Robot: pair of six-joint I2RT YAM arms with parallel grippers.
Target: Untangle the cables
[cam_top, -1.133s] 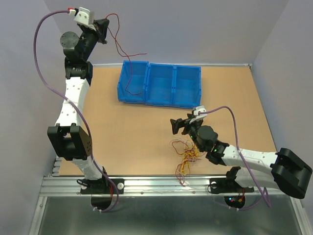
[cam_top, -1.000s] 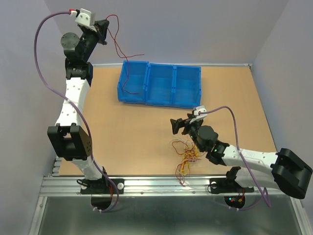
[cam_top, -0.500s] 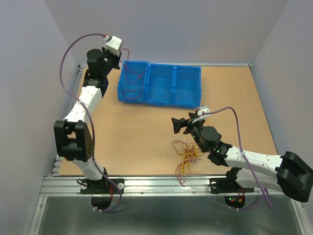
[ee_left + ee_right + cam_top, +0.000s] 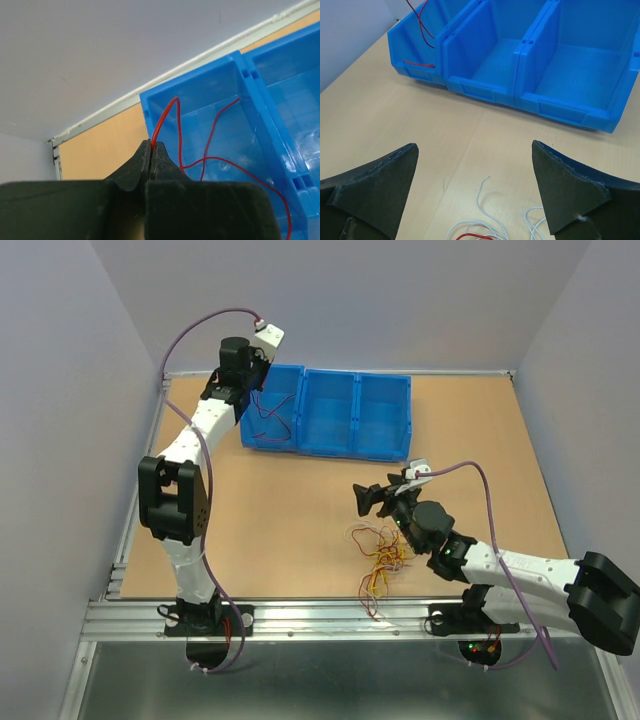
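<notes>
Top external view counts two white-and-black arms: the left arm (image 4: 190,440) reaches to 11 o'clock on the table, and the right arm (image 4: 500,565) lies low from 4 o'clock toward the centre. Next in size is one row of three blue bins (image 4: 352,418), joined side by side at 12 o'clock against the far edge. There are two grippers. The left gripper (image 4: 256,368) hangs over the leftmost bin (image 4: 268,440), and in the left wrist view its jaws are pressed together (image 4: 151,149) on one red wire (image 4: 162,116), which rises in a loop from the fingertips and trails down into that bin, curling across its floor. The right gripper (image 4: 362,498) sits just off the centre toward 4 o'clock, jaws spread wide (image 4: 474,146) with nothing between them, the bare tabletop showing through the gap. Smallest is one tangle of wires (image 4: 380,558) in red, yellow-orange and white, lying on the table at 6 o'clock, just beside the right arm's wrist; how many strands it has cannot be told. The table (image 4: 290,500) is a flat, tan, wood-coloured board with a ribbed metal rail (image 4: 330,617) along its near edge, closed in by three plain pale grey walls (image 4: 400,300).
</notes>
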